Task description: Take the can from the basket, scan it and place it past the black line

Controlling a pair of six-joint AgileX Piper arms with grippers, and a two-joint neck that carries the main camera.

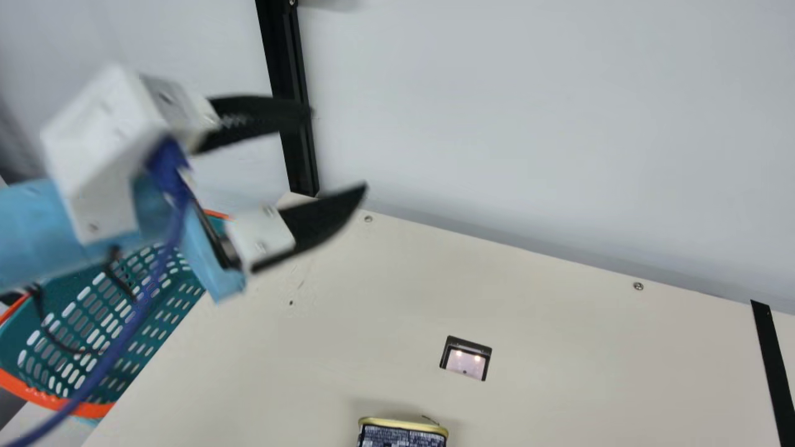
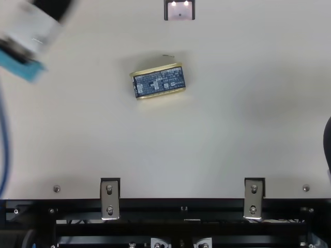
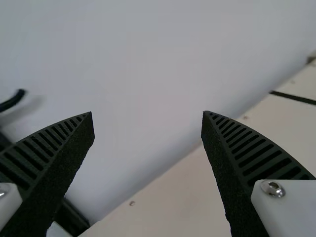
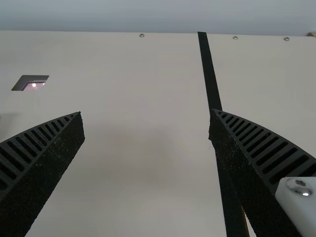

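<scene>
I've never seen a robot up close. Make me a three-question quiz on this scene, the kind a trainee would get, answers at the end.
1. True or false: the can already lies past the black line.
2. Which colour is the rim of the basket?
a) blue
b) orange
c) black
3. Fill in the missing word, open or shut: the left gripper is ____.

Key: 1 false; 2 b; 3 open.
</scene>
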